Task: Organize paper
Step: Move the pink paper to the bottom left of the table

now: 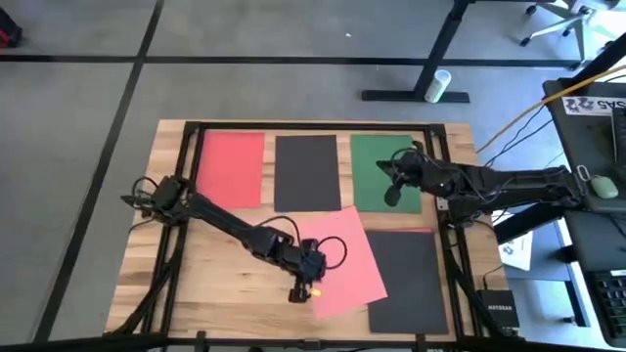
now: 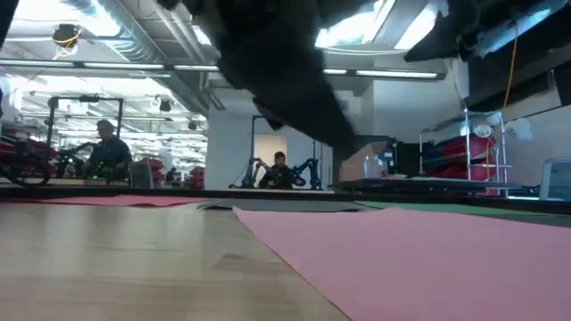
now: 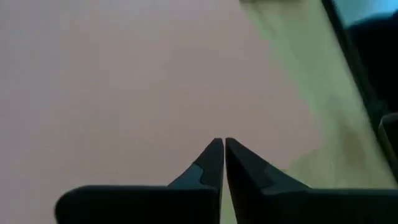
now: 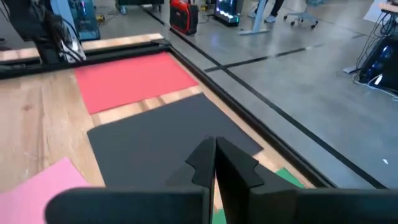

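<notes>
Matte paper sheets; light wood-grain table; black metal frame

Pink paper flat on wooden table, dark arm overhead, seated people beyond.

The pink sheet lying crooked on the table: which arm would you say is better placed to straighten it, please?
Left, probably. The left gripper, fingers shut, sits at the pink sheet edge nearest it, while the right gripper hangs over the green sheet farther back.
</notes>
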You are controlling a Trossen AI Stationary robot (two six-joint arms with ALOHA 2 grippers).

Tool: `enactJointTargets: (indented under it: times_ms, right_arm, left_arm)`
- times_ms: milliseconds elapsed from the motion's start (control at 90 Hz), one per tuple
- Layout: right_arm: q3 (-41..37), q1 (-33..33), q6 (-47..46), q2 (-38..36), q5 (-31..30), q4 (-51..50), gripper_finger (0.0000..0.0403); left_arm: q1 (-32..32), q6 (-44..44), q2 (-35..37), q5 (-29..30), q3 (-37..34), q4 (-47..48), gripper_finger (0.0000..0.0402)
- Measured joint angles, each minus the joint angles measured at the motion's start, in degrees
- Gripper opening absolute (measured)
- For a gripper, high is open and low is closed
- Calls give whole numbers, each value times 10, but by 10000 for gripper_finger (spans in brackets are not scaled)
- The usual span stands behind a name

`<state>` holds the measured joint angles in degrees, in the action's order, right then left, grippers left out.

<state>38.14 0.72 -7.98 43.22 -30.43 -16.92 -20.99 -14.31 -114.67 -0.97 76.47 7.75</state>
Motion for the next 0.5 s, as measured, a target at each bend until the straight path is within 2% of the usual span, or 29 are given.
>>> enactJointTargets:
  times_ms: [300,500]
  right_arm:
    - [26,0,32,0,9,-5,0]
    - [38,0,50,0,10,-18,0]
  left_arm:
    - [-21,-72,-70,-5,0,-36,0]
    - [-37,-103,-86,-9,1,-76,0]
